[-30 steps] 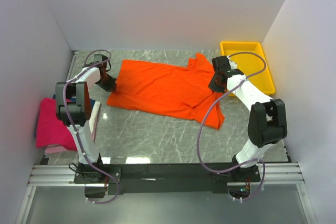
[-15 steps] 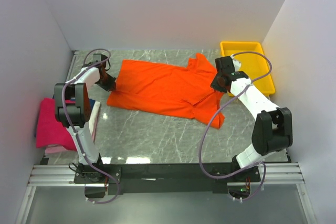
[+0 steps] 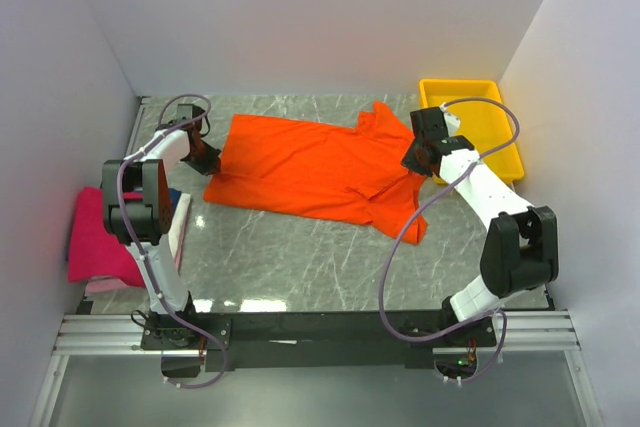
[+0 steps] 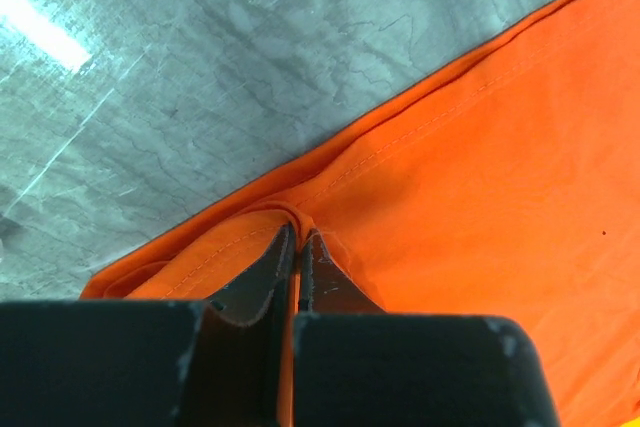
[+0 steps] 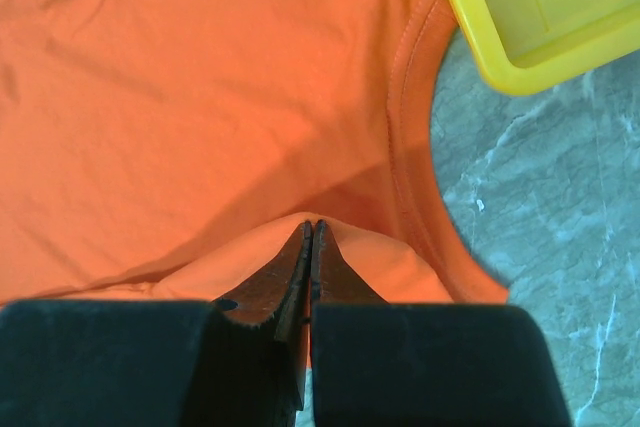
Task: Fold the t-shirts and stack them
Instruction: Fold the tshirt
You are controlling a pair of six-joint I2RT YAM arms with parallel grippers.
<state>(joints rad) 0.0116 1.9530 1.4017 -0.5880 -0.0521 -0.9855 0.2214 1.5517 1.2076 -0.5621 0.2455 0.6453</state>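
The bright orange t-shirt (image 3: 310, 167) lies spread across the far half of the marble table (image 3: 290, 252), hem to the left, sleeves to the right. My left gripper (image 3: 210, 162) is shut on the shirt's hem (image 4: 300, 222) at its left edge. My right gripper (image 3: 413, 157) is shut on a pinched fold of the orange cloth (image 5: 312, 227) beside the neckline seam, close to the yellow tray. A magenta-pink folded shirt (image 3: 98, 237) lies on a stack at the left, with a dark blue one (image 3: 176, 197) and a pale one (image 3: 105, 285) peeking out.
The yellow plastic tray (image 3: 470, 122) stands at the back right, its corner in the right wrist view (image 5: 500, 47). White walls close in on three sides. A black rail (image 3: 320, 327) runs along the near edge.
My right gripper has risen a little, and the shirt's sleeve side has stayed about where it was. The left gripper has stayed on the hem.
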